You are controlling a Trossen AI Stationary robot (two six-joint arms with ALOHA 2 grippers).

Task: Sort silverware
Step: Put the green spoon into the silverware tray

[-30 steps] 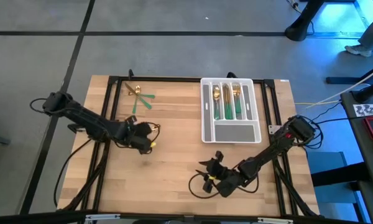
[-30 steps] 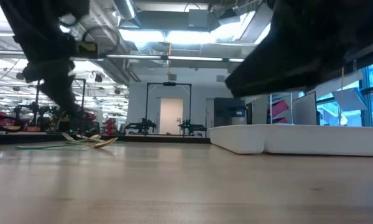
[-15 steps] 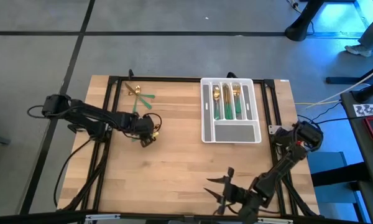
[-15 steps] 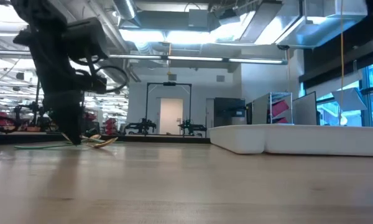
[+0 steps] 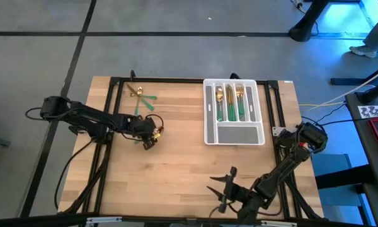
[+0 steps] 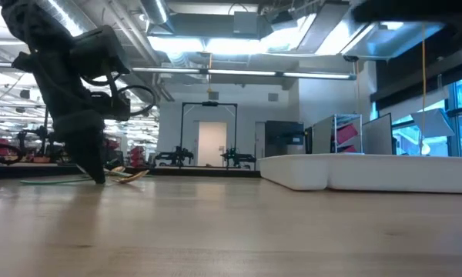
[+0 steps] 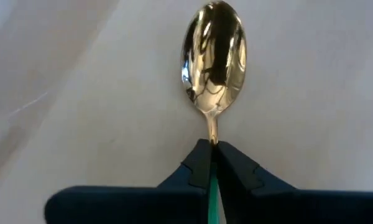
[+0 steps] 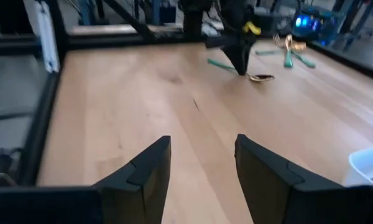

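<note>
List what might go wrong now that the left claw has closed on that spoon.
1. The left claw pinches the spoon only at its thin neck and slim green handle, so it may pivot or slip when lifted.
2. The tray already holds cutlery in its narrow slots; the spoon could land in the wrong one.
3. The right claw waits open near the table's front edge, clear of the route.

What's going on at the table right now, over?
Left tool shut on spoon by its green handle, on the tabletop. Right tool open, waiting near the front edge. Tray ahead, path clear.
</note>
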